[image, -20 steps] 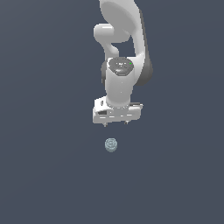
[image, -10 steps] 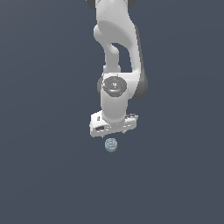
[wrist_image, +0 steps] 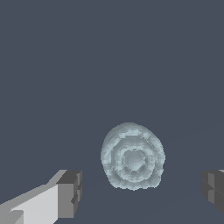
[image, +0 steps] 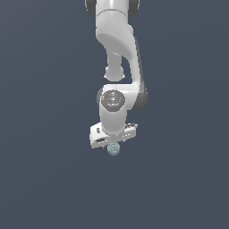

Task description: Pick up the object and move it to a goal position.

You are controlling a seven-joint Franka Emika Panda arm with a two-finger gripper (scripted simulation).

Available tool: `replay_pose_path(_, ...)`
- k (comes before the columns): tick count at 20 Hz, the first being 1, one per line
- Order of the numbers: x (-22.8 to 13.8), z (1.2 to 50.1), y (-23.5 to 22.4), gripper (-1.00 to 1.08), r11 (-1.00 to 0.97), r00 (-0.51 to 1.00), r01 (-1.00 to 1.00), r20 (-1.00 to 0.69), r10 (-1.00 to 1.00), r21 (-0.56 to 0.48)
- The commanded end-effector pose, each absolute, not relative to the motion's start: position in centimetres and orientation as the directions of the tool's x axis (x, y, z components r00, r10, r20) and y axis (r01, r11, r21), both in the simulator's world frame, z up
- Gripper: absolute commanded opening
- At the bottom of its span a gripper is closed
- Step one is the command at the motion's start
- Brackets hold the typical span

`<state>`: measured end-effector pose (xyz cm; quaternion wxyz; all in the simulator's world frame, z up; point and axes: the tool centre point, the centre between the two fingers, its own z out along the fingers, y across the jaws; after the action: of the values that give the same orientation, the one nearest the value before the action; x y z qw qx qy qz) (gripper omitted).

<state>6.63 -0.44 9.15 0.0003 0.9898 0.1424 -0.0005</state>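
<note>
In the exterior view, I see the white tool low over the small pale blue-grey ringed squat cylinder, which sits on the plain dark grey tabletop, peeking out just under the tool's near edge. Nothing else stands around it, so I judge the approach unobstructed.

In the wrist view, the cylinder lies between the two dark finger pads, touching neither; the tool is spread wide. It looks rigid, light and bumpy to me, likely to roll or slip if pinched off-centre. I would take it across its curved side wall, at mid-height.
</note>
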Motion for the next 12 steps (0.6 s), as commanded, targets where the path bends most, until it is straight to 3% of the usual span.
replay_pose_path(1, 6.8, 9.0, -0.5, 1.00, -0.958, 0.958, 0.286, 0.000, 0.286, 0.000)
replay_pose_path(12, 6.6, 5.5, -0.5, 1.00, -0.958, 0.958, 0.286, 0.000, 0.286, 0.000)
